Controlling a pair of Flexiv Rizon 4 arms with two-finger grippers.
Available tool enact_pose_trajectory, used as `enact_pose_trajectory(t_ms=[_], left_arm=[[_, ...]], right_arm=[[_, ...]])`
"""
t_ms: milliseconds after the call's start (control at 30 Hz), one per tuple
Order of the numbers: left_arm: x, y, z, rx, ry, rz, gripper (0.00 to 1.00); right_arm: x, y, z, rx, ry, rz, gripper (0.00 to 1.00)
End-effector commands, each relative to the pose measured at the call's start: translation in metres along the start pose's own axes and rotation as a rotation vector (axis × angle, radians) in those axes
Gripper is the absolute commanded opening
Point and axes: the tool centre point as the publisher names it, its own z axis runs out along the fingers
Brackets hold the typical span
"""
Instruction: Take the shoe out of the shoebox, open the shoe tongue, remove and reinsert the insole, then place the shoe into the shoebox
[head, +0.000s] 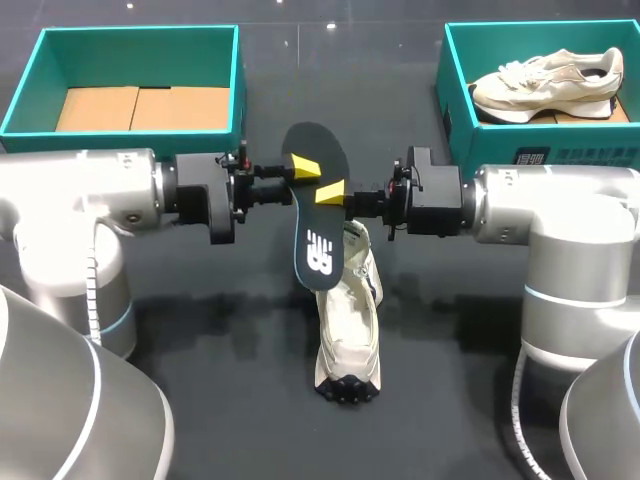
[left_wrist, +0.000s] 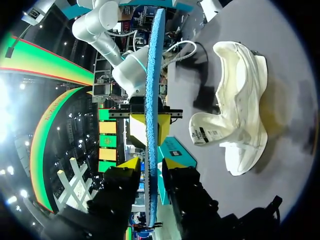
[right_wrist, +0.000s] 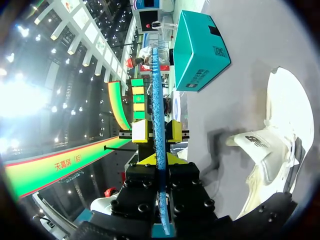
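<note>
The insole (head: 318, 215) hung in the air, out of the shoe (head: 349, 320), pinched by the right tool only. The left tool (head: 300, 166) was still closing around one edge and the right tool (head: 330, 190) was clamped on the other. The shoe lay on the surface (head: 200, 330) right under the insole's near end, with both long axes running nearly the same way, pointing away from the robot. I'd guess reinserting comes next, basically straight down and in. Both arms looked about equally close.
</note>
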Motion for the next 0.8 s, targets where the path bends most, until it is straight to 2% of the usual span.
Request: enact_pose_trajectory(t_ms=[33, 533, 667, 800], left_arm=[[0.0008, -0.0004, 0.0046, -0.002, 0.002, 0.003, 0.22], [0.0023, -0.0001, 0.0093, 0.020, 0.003, 0.006, 0.15], [0.0031, -0.0004, 0.0094, 0.026, 0.002, 0.005, 0.00], [0.0035, -0.0007, 0.0099, 0.030, -0.001, 0.005, 0.00]], right_arm=[[-0.0007, -0.0007, 0.0029, -0.005, 0.001, 0.000, 0.00], [-0.0017, 0.0033, 0.0013, -0.006, 0.004, 0.003, 0.00], [-0.0019, 0.0039, 0.0013, -0.005, 0.003, 0.004, 0.00], [-0.0026, 0.0042, 0.0011, -0.006, 0.005, 0.007, 0.00]])
